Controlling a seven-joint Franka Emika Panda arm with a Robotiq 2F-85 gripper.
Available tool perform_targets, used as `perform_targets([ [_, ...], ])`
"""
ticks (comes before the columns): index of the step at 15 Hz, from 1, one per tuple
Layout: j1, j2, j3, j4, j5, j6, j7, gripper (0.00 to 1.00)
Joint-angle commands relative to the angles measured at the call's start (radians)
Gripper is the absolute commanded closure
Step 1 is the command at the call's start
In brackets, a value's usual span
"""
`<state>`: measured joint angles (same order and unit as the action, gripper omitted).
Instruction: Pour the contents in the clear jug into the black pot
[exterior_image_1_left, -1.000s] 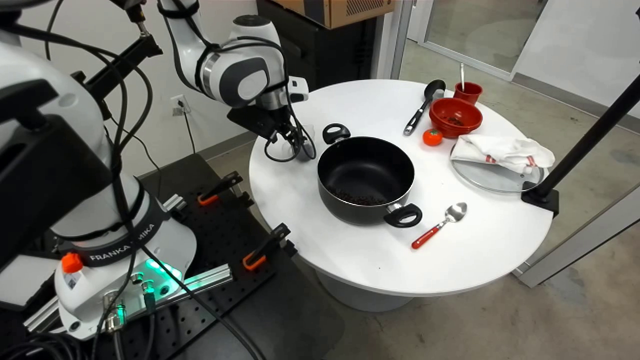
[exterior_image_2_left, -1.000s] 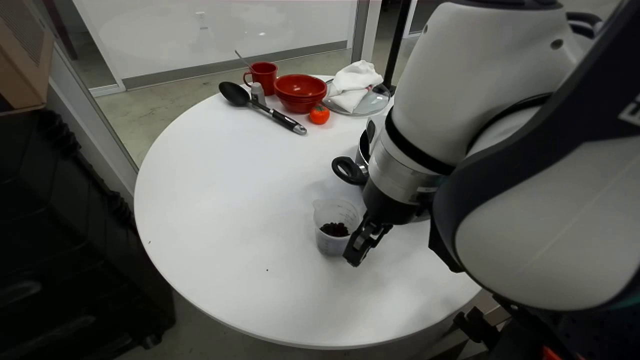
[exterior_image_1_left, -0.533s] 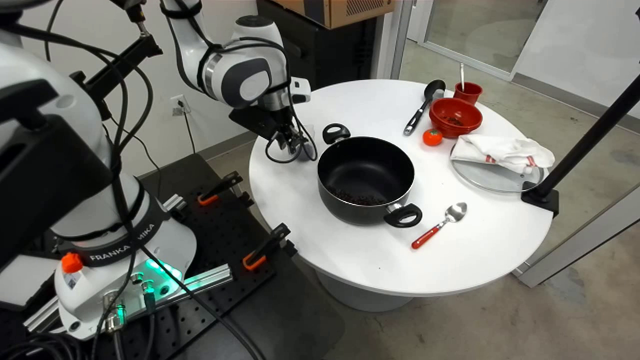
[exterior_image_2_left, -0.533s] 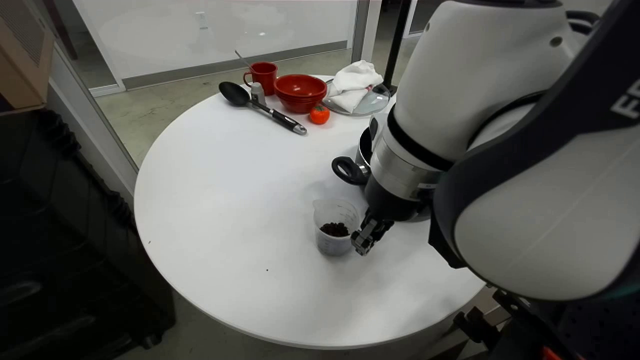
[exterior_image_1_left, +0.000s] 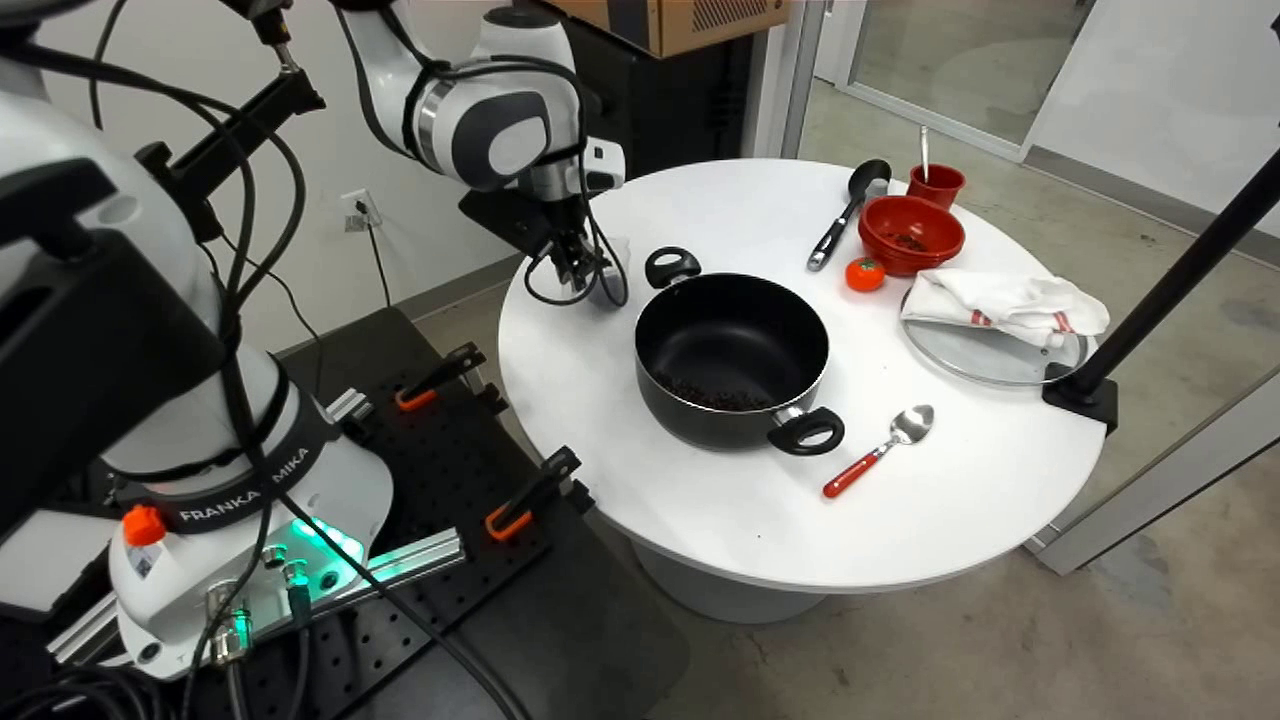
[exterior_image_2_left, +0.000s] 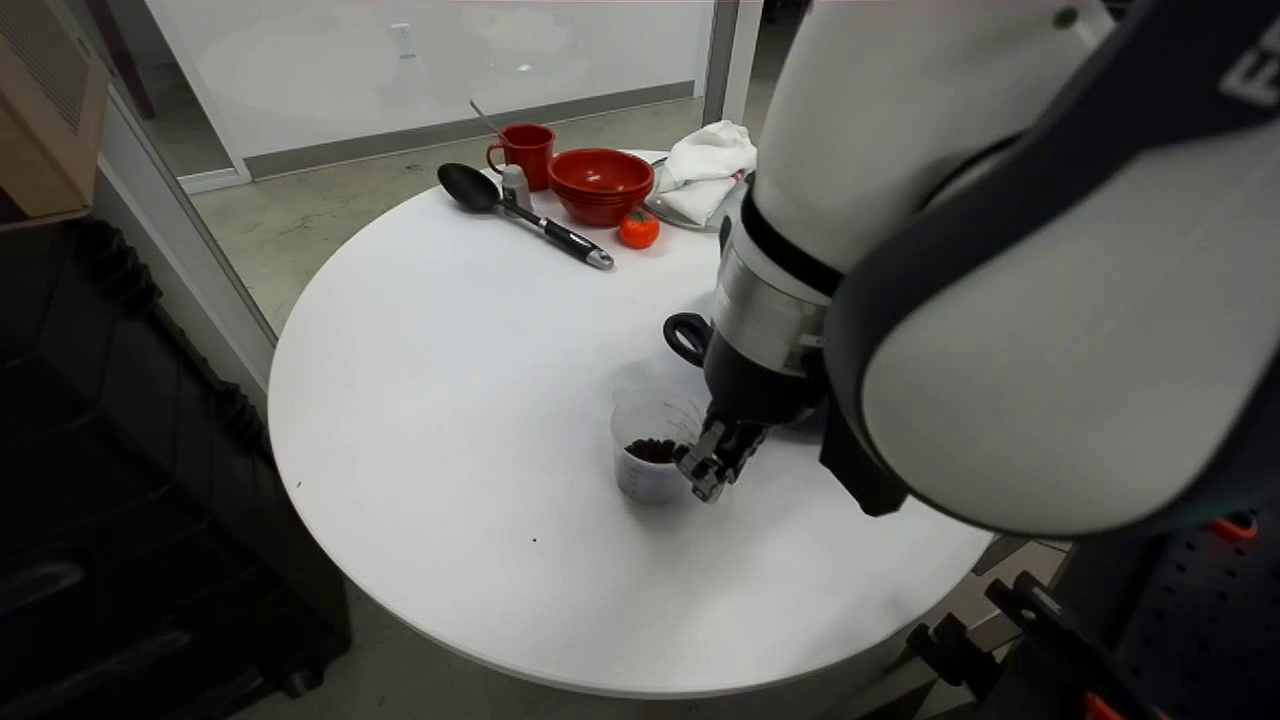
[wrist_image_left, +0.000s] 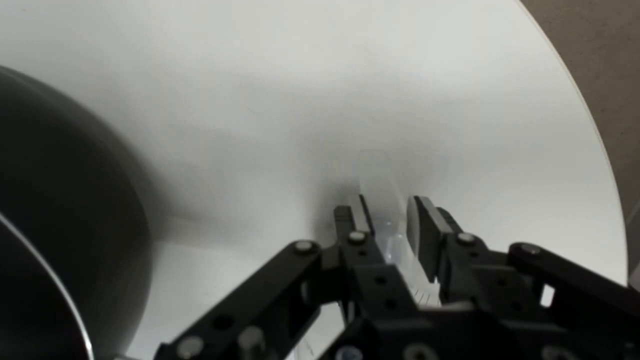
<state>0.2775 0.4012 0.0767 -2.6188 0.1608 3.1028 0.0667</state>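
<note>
The clear jug (exterior_image_2_left: 632, 478) is upright, with dark bits in its lower part. My gripper (wrist_image_left: 388, 210) is shut on the jug's transparent handle, which runs between the two finger pads in the wrist view. In an exterior view the gripper (exterior_image_2_left: 703, 474) is at the jug's side, and elsewhere the jug is mostly hidden behind the fingers and cables. Whether its base touches the table is hard to tell. The black pot (exterior_image_1_left: 735, 330) stands beside it with dark bits on its bottom. At the wrist view's left edge, the pot (wrist_image_left: 65, 165) shows its outer wall and rim.
The pot's loop handle (exterior_image_2_left: 686, 338) points toward the jug. A red-handled spoon (exterior_image_1_left: 880, 452) lies in front of the pot. Farther off are a black ladle (exterior_image_1_left: 838, 222), a tomato (exterior_image_1_left: 865, 274), red bowls (exterior_image_1_left: 905, 262), a red mug (exterior_image_1_left: 940, 188) and a cloth (exterior_image_1_left: 1000, 305) on a glass lid.
The fingers have come together on the jug's handle. Over the last half second the arm and jug have shifted together. The pot has stayed put.
</note>
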Motion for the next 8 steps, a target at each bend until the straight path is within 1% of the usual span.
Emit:
perform_targets([
  [1, -0.097, -0.124, 0.122, 0.086, 0.032, -0.201, 0.058, 0.94],
  [3, -0.11, -0.169, 0.159, 0.154, 0.071, -0.273, 0.077, 0.94],
  [4, -0.102, -0.19, 0.154, 0.181, 0.074, -0.295, 0.094, 0.94],
  [5, -0.088, -0.206, 0.137, 0.202, 0.058, -0.306, 0.117, 0.94],
  [8, -0.066, -0.224, 0.055, 0.227, -0.057, -0.256, 0.211, 0.94],
])
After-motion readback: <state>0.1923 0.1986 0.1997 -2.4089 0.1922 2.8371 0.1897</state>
